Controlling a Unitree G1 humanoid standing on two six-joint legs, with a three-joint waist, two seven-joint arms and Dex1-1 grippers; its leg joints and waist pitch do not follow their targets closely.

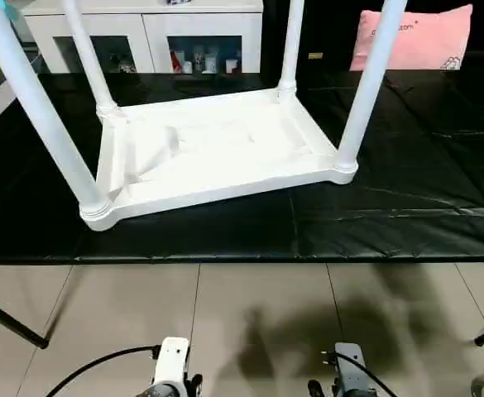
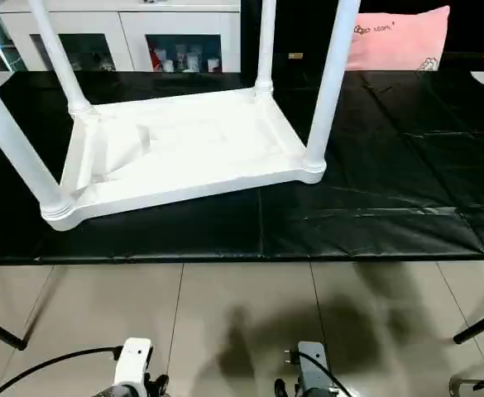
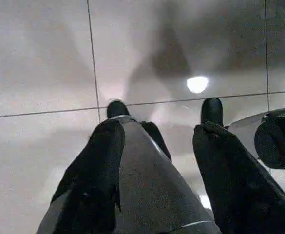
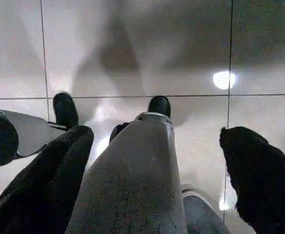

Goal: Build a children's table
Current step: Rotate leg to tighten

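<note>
**Table upside down with all four legs in, both arms hanging back**

With its top face down on the black mat (image 1: 407, 223), the tabletop (image 1: 217, 153) lies on the far side of the tiled floor (image 1: 250, 314), left of the scene's middle, so its corner sockets point up to take the legs. All four white legs are seated and rise out of the top of the eye views: near left (image 1: 47, 124), near right (image 1: 366, 91), far left (image 1: 88, 62), far right (image 1: 289, 45). They taper from thick at the socket collars, and the shallow recessed underside between them looks white and creased. By that look, the assembly seems finished apart from turning it over.

Beyond the mat stand a white cabinet (image 1: 150, 33) with glass doors and a pink cushion (image 1: 419, 41), far right.

Well short of the mat, both arms hang over bare tile, likely resting. The left gripper (image 3: 157, 126) has its fingers partly apart on nothing; the right gripper (image 4: 157, 136) is spread wide, also empty.
</note>
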